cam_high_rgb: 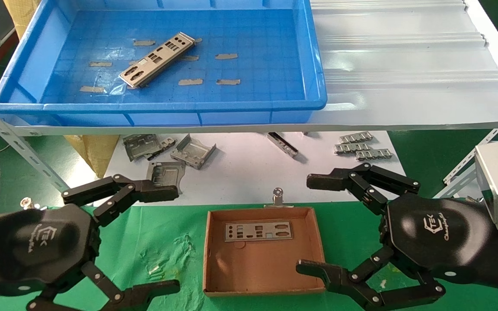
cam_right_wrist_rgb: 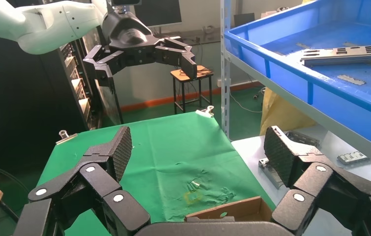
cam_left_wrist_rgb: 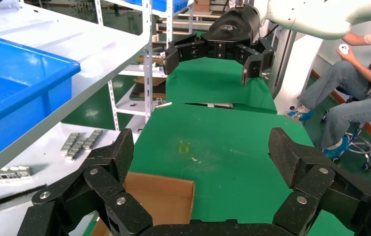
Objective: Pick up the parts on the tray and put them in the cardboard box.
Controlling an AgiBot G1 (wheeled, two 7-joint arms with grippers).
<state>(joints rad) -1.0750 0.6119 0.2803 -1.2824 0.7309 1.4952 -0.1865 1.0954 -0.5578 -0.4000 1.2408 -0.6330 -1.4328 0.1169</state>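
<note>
One silver-grey punched plate (cam_high_rgb: 157, 60) lies slantwise on the floor of the blue tray (cam_high_rgb: 314, 65) on the upper shelf; it also shows in the right wrist view (cam_right_wrist_rgb: 348, 53). A second plate (cam_high_rgb: 258, 231) lies flat at the far side of the brown cardboard box (cam_high_rgb: 212, 276) on the green cloth. My left gripper (cam_high_rgb: 164, 239) is open and empty, low to the left of the box. My right gripper (cam_high_rgb: 314, 224) is open and empty, low to the right of the box. The box corner shows in both wrist views (cam_left_wrist_rgb: 166, 196) (cam_right_wrist_rgb: 242, 209).
Folded grey brackets (cam_high_rgb: 193, 152) and small ridged strips (cam_high_rgb: 359, 147) lie on the white lower shelf behind the box. The white corrugated sheet (cam_high_rgb: 404, 65) covers the upper shelf right of the tray. Slotted shelf posts (cam_high_rgb: 20, 147) stand at both sides. A person sits beyond the table (cam_left_wrist_rgb: 355, 83).
</note>
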